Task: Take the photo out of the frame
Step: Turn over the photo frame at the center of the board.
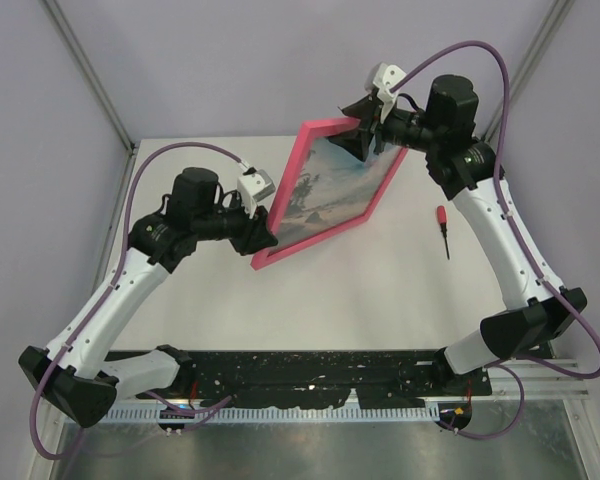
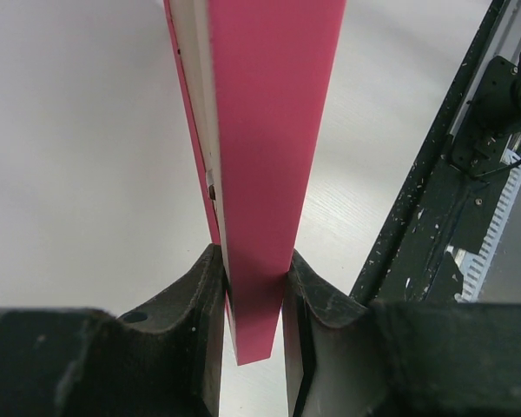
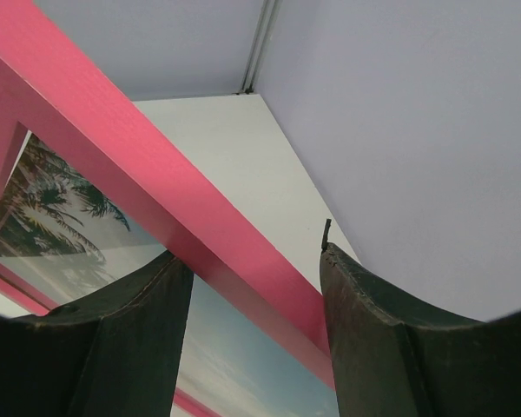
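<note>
So the frame (image 1: 282,195) is being held up off the tabletop (image 1: 380,300) at a tilt, and the photo (image 1: 325,195) is still sitting inside it, beach side being shown to the top camera. The left fingers (image 2: 191,304) are being pressed onto the frame's left edge near the lower corner, one on each face, so the pink bar is being grasped right between them. Partway along the upper edge the right fingers (image 3: 130,330) are being spread wide, with the pink bar running between them and the photo's palms and sky showing just past one of them. Whether that bar is being squeezed or only straddled can't be told. A red-handled screwdriver (image 1: 443,230) is lying on the tabletop, well apart from the right fingers.
</note>
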`<state>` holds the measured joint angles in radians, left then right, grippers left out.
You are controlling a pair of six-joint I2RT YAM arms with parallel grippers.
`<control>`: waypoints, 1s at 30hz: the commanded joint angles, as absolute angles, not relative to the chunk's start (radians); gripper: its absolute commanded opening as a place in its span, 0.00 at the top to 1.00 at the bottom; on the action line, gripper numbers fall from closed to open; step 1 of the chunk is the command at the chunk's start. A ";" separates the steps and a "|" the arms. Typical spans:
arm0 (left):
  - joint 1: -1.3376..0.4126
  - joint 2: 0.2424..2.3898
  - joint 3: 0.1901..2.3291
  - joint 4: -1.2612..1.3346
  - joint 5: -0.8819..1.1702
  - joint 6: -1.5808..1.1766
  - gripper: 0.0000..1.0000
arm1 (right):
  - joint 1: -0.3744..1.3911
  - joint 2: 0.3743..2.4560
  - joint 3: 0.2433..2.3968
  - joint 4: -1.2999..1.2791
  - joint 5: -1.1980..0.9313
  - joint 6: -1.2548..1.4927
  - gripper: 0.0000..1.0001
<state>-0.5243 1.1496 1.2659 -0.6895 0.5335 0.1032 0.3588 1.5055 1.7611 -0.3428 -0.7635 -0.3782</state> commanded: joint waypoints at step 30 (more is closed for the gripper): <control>-0.532 1.236 1.362 -0.362 0.641 0.011 0.85 | 0.453 1.468 1.663 -0.730 -0.982 -0.052 0.92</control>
<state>-0.5339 1.2160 1.3285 -0.4545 0.6273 0.0380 0.4316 1.4574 1.7096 -0.4480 -0.8940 -0.2649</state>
